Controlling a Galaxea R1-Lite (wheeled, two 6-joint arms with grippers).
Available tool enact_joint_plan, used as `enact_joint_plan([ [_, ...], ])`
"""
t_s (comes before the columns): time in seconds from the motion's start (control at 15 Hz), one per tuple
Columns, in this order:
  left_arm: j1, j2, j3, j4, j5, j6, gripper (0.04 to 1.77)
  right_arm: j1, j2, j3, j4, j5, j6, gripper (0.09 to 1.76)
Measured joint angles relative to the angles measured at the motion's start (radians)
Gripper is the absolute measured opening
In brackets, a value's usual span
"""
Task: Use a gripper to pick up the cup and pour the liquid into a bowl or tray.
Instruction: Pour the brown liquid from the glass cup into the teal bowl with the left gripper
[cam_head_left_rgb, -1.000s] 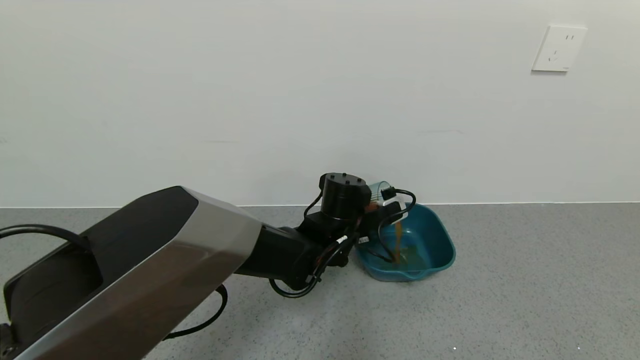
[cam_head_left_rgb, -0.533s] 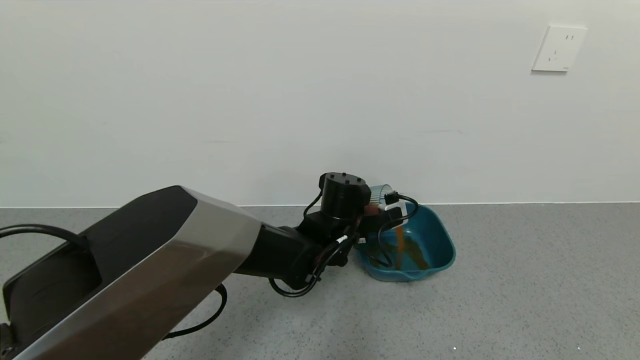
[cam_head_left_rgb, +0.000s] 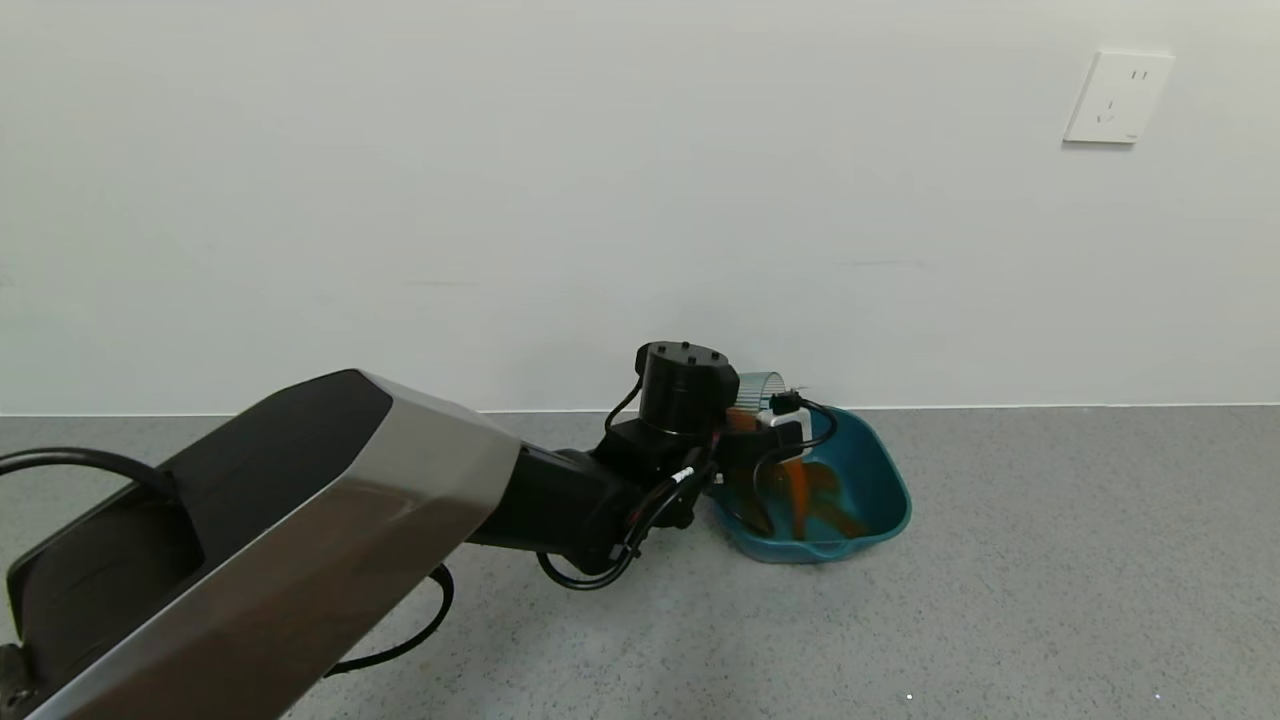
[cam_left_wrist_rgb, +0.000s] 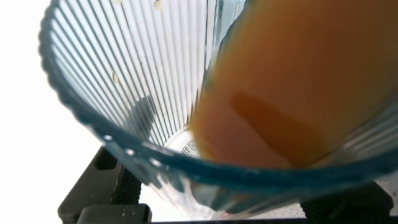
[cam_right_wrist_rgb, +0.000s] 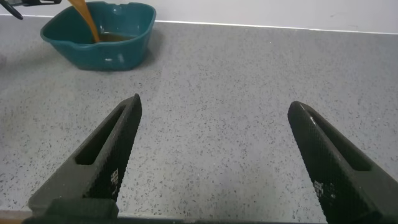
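Since a second ago the cup (cam_head_left_rgb: 762, 390) has tipped further and the liquid (cam_head_left_rgb: 797, 487) stream has thickened, with more of it pooled in the tray (cam_head_left_rgb: 880, 478). Left gripper (cam_head_left_rgb: 752, 420) holds the cup tilted above the tray's far-left side, mouth pointing down into the basin; its jaws are closed on the cup, black fingers seen through the ribbed wall in the left wrist view, where the cup (cam_left_wrist_rgb: 186, 124) fills the frame and liquid (cam_left_wrist_rgb: 292, 93) runs toward the rim. Right gripper (cam_right_wrist_rgb: 214, 155) is parked low over the floor (cam_head_left_rgb: 1050, 580) to the right, well apart from the tray (cam_right_wrist_rgb: 99, 50), jaws spread wide and empty. Handling, as a judgement: cup is thin plastic, light and getting lighter as it empties, ribs help grip but the wall likely flexes, so hold mid-body with moderate squeeze, not at the rim or the small handle. Wet rim could be slippery. Tray sits near the wall (cam_head_left_rgb: 600, 200), so little room on the far side; open floor near and right gives free space to withdraw. Stream lands inside the tray, well within its rim; splash over the near lip is the main risk.
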Motion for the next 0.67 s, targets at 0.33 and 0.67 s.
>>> enact_joint_plan([
  [0.33,0.001,0.008,0.01,-0.01,0.014,0.053,1.33,0.0,0.0,0.0,0.0,0.0,0.0,1.71],
  [0.67,-0.001,0.014,0.009,-0.01,0.03,0.119,1.33,0.0,0.0,0.0,0.0,0.0,0.0,1.71],
])
